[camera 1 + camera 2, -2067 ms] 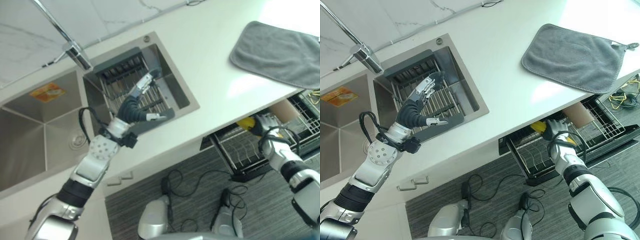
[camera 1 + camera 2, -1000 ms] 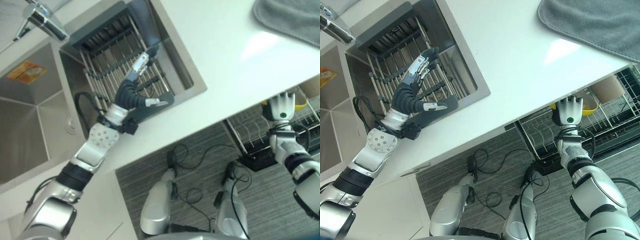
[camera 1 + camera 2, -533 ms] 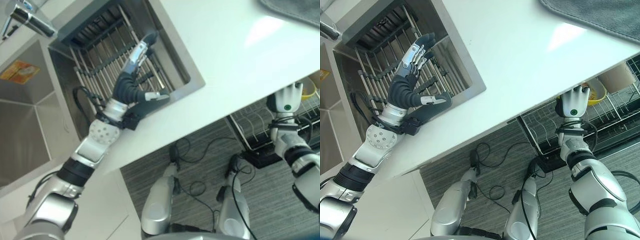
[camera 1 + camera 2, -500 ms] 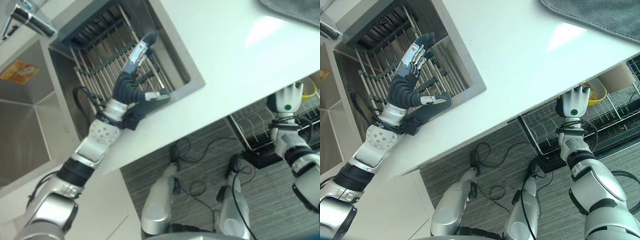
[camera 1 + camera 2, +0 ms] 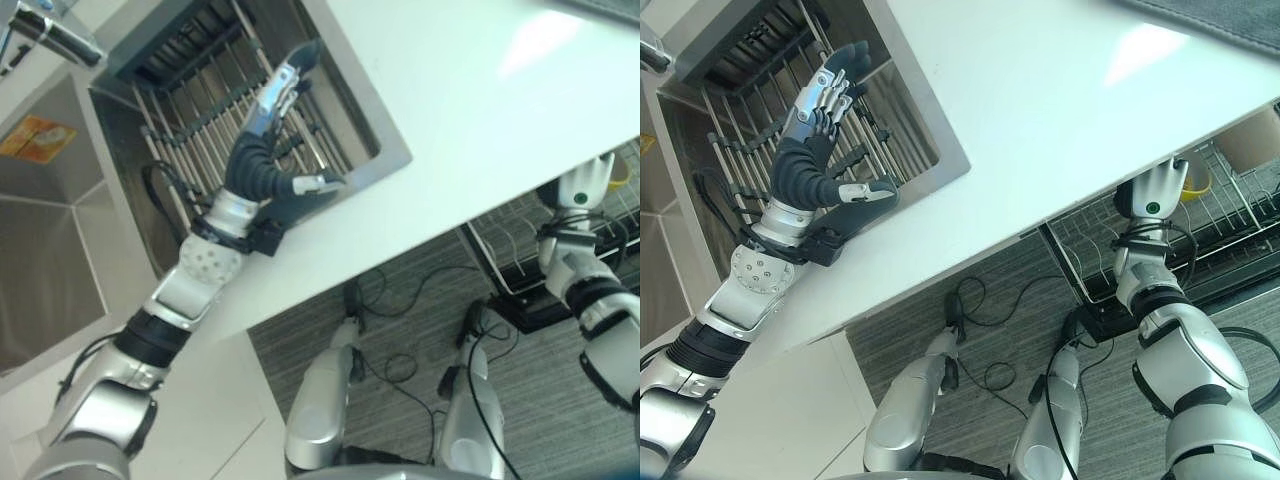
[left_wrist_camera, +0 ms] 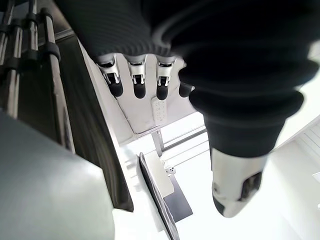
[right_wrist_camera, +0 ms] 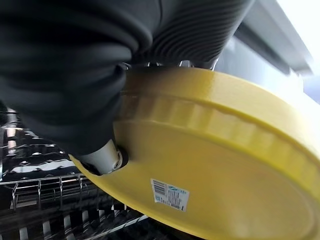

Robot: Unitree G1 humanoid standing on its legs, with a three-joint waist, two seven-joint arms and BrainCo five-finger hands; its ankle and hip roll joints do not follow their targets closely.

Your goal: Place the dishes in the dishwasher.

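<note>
My right hand (image 5: 1150, 195) is just under the counter's front edge, over the pulled-out dishwasher rack (image 5: 1090, 280). It is shut on a yellow bowl (image 5: 1197, 183). In the right wrist view the yellow bowl (image 7: 215, 165) is tilted on its side with my thumb (image 7: 105, 156) against its outer wall, and the rack's wires (image 7: 40, 200) lie below it. My left hand (image 5: 810, 150) is raised over the sink's drying rack (image 5: 740, 130). Its fingers (image 6: 135, 85) are straight, its thumb is out, and it holds nothing.
The white counter (image 5: 1040, 110) runs between the sink and the dishwasher. A grey towel (image 5: 1230, 20) lies at its far right. A tan cup (image 5: 1252, 140) sits deeper in the dishwasher rack. The faucet (image 5: 50, 35) stands at the upper left.
The camera has shifted, so the whole scene sits differently. My right wrist has turned while keeping the yellow bowl over the rack. The left hand stays raised and open.
</note>
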